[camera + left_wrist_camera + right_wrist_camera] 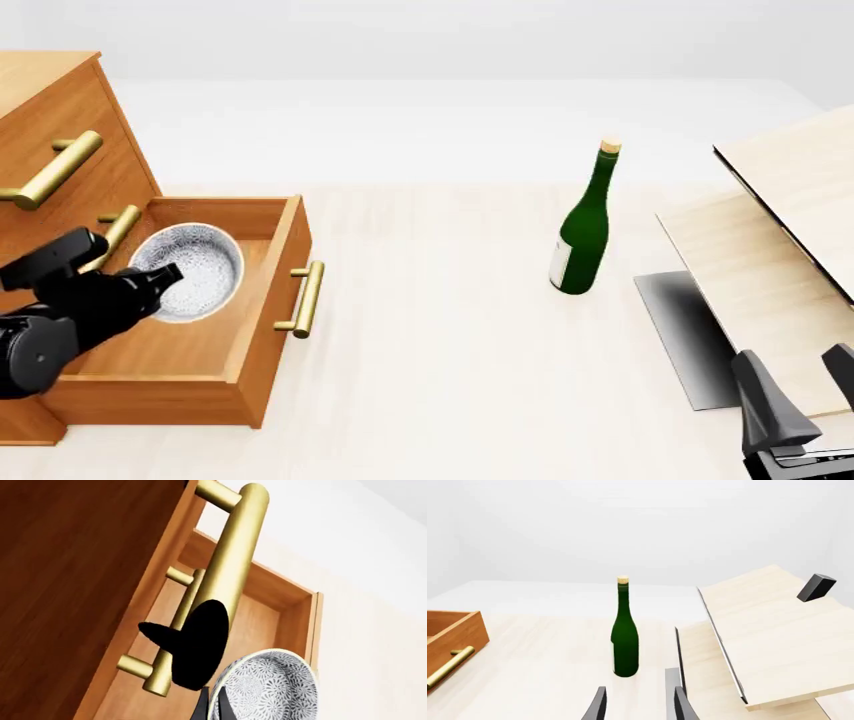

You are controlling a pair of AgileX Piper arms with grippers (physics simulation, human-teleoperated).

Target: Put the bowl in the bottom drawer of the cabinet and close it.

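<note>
While the bottom drawer (200, 340) stood open:
Surroundings: green bottle (585, 222) mid-desk, boards (787, 250) at right edge.
Bowl (187, 270): speckled, pinched by left end effector (158, 285).
Right end effector (635, 705): spread.

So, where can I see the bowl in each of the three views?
Front view: the bowl is at the left, over the open bottom drawer, at the left gripper.
Left wrist view: at the lower edge, beside the fingers.
Right wrist view: not in it.
Shared landmark: the bottom drawer's brass handle.

Matte black left arm (54, 320), dark grey right fingers (767, 400).
</note>
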